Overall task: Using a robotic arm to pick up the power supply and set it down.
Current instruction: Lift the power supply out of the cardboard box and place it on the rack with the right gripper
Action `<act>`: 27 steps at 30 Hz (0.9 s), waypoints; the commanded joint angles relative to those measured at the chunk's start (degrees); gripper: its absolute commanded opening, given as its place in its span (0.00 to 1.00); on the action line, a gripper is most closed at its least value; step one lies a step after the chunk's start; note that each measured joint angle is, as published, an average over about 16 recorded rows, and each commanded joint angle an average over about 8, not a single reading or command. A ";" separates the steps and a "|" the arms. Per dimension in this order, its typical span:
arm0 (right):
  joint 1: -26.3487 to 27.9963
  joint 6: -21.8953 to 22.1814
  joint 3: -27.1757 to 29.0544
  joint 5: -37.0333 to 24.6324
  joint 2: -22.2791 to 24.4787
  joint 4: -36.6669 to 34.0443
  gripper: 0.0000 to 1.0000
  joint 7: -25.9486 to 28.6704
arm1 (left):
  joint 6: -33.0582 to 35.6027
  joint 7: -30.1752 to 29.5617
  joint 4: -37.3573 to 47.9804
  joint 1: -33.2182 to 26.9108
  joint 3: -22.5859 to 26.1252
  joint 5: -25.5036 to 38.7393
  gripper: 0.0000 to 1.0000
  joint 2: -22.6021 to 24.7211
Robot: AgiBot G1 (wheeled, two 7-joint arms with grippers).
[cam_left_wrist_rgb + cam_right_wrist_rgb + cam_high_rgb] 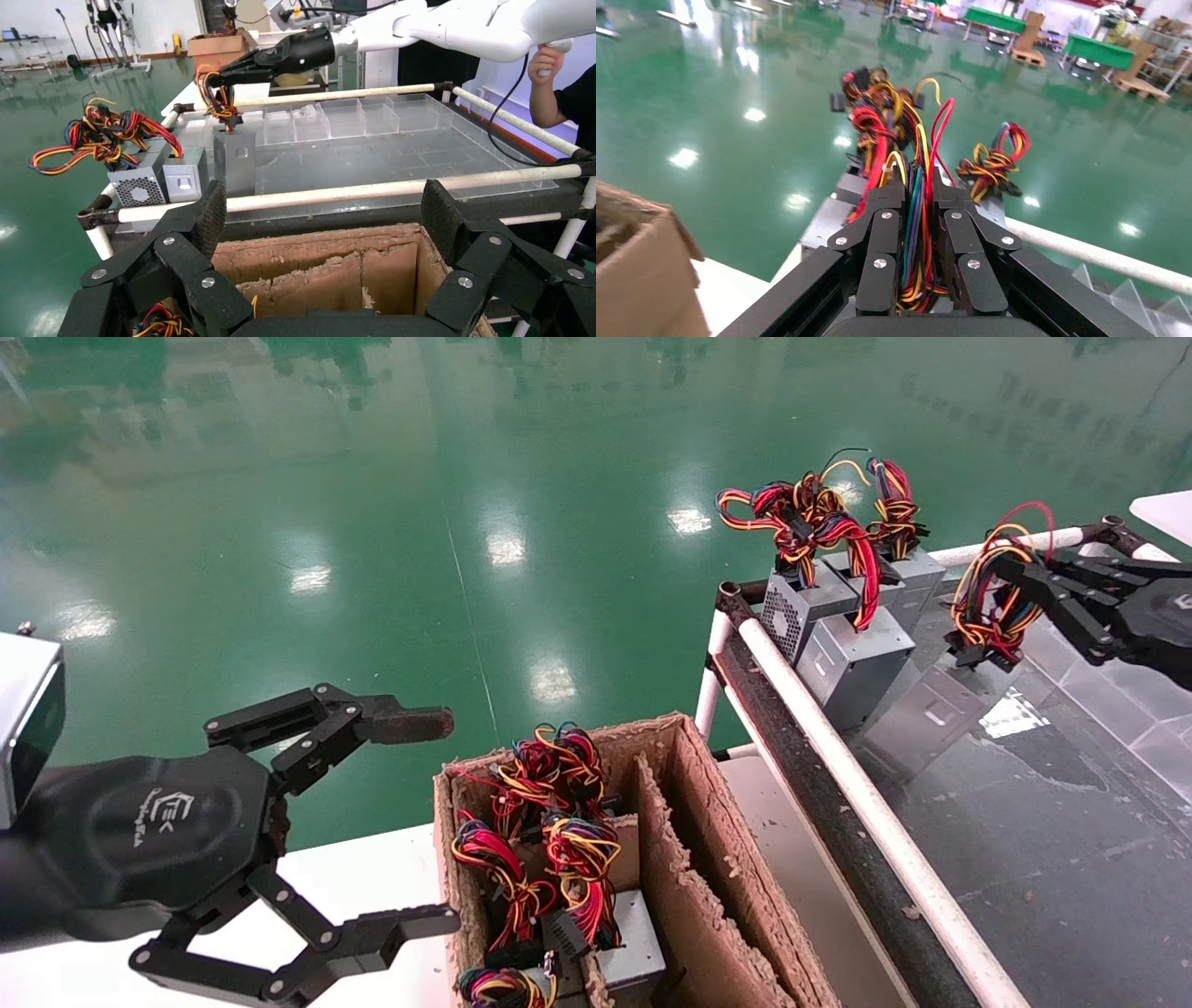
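The power supply is a small grey metal box (931, 714) that hangs over the left part of the clear tray (393, 151). Its looped bundle of red, yellow, orange and blue wires (989, 589) rises above it. My right gripper (1024, 581) is shut on that wire bundle (916, 232), with the strands pinched between its fingers (884, 210). In the left wrist view the box (235, 160) hangs under the right gripper (218, 78). My left gripper (449, 820) hovers open and empty to the left of the cardboard box.
A worn cardboard box (708, 822) with dividers holds several wired power supplies (568, 859). More grey units (852, 654), one with a vent grille (785, 617), stand at the cart's far-left corner. A white rail (838, 756) edges the cart. A person (562, 84) stands beyond it.
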 commanded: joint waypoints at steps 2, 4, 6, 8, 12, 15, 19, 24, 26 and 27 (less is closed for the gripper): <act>1.02 1.02 -0.65 -1.23 -1.06 -1.58 0.00 -0.73 | 0.00 0.00 0.00 0.00 0.00 0.00 1.00 0.00; 1.76 1.43 -0.99 -1.83 -1.71 -2.56 0.00 -1.16 | 0.00 0.00 0.00 0.00 0.00 0.00 1.00 0.00; 2.56 1.83 -1.35 -2.45 -2.42 -3.55 0.00 -1.61 | 0.00 0.00 0.00 0.00 0.00 0.00 1.00 0.00; 3.33 2.14 -1.69 -3.01 -3.13 -4.51 0.00 -2.07 | 0.00 0.00 0.00 0.00 0.00 0.00 1.00 0.00; 4.85 2.63 -2.30 -3.97 -4.65 -6.39 0.00 -3.11 | 0.00 0.00 0.00 0.00 0.01 0.00 1.00 0.00; 5.98 3.10 -2.66 -4.57 -5.89 -7.76 0.00 -4.00 | 0.00 0.00 0.00 0.00 0.01 -0.01 1.00 0.00; 7.63 3.66 -3.13 -5.30 -7.56 -9.69 0.00 -4.95 | 0.00 0.01 0.00 0.00 0.01 -0.01 1.00 0.00; 10.06 3.72 -3.74 -6.13 -9.31 -12.36 0.00 -5.70 | -0.01 0.01 0.00 0.00 0.01 -0.01 1.00 0.00; 10.99 3.68 -3.96 -6.44 -9.93 -13.44 0.00 -6.09 | -0.01 0.01 0.00 0.00 0.01 -0.01 1.00 -0.01; 11.43 3.69 -4.06 -6.59 -10.24 -13.98 0.00 -6.35 | -0.01 0.01 0.00 0.00 0.01 -0.01 1.00 -0.01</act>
